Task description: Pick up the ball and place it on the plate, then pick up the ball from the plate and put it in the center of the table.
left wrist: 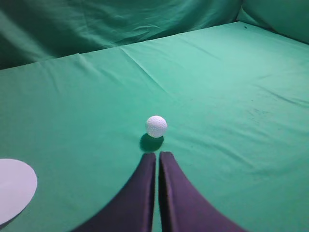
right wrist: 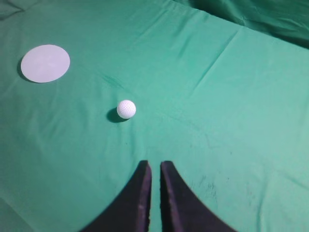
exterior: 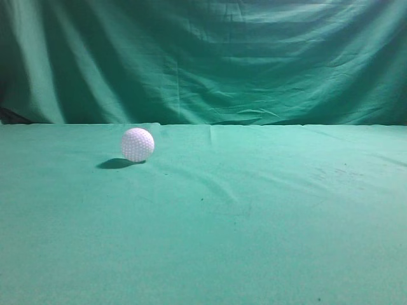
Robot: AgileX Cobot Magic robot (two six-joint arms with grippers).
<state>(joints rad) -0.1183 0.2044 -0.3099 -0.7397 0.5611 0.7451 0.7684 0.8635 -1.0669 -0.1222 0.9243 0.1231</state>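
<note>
The white dimpled ball [exterior: 138,145] rests on the green table [exterior: 254,222], left of the middle in the exterior view. No gripper shows there. In the left wrist view the ball [left wrist: 156,126] lies just beyond my left gripper [left wrist: 158,155], whose dark fingers are shut and empty. A flat pale round plate [left wrist: 14,188] lies at the lower left. In the right wrist view the ball [right wrist: 126,109] lies ahead and left of my right gripper [right wrist: 155,165], shut and empty. The plate [right wrist: 45,63] sits at the upper left there.
A draped green curtain [exterior: 203,57] hangs behind the table's far edge. The cloth shows faint wrinkles and dark specks [right wrist: 205,186] near the right gripper.
</note>
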